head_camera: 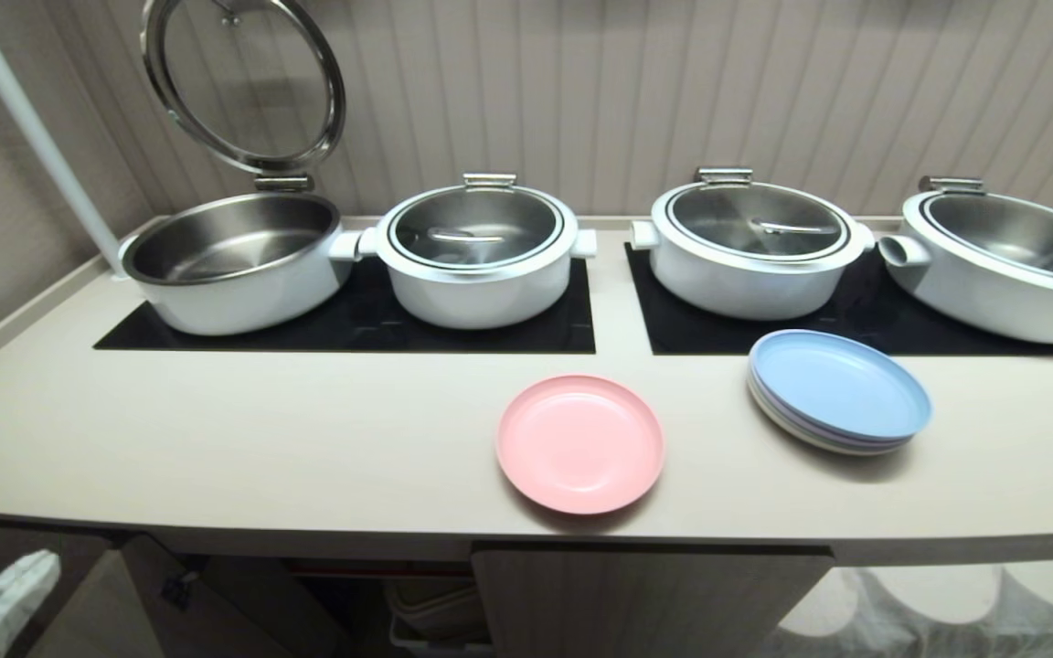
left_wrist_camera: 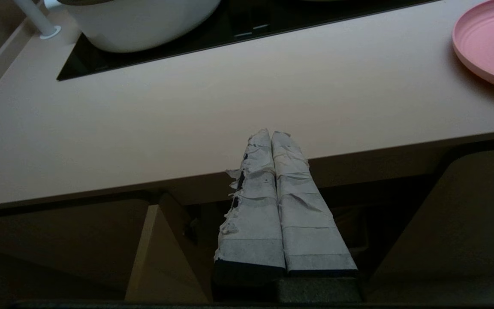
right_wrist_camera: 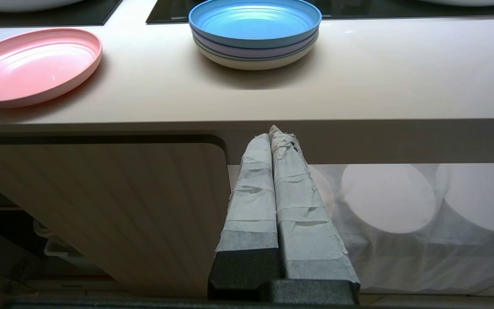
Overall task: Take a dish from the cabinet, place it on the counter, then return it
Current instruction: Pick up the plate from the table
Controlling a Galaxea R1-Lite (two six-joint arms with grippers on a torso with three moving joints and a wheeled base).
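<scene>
You had the pink dish (head_camera: 579, 443) lying flat on the counter (head_camera: 261, 429) near its front edge, with the stack of blue plates (head_camera: 839, 389) just beside it to the right and four white pots (head_camera: 476, 256) behind on the black cooktop panels (head_camera: 353, 324). Your left gripper (left_wrist_camera: 271, 134) hung low in front of the counter edge, left of the dish and well apart from it, its taped fingers (left_wrist_camera: 253, 206) pressed together on nothing, above the cabinet (head_camera: 650, 599) with one door (left_wrist_camera: 157, 253) swung open. Your right gripper (right_wrist_camera: 275, 131) sat below the counter edge, fingers likewise closed and empty.
</scene>
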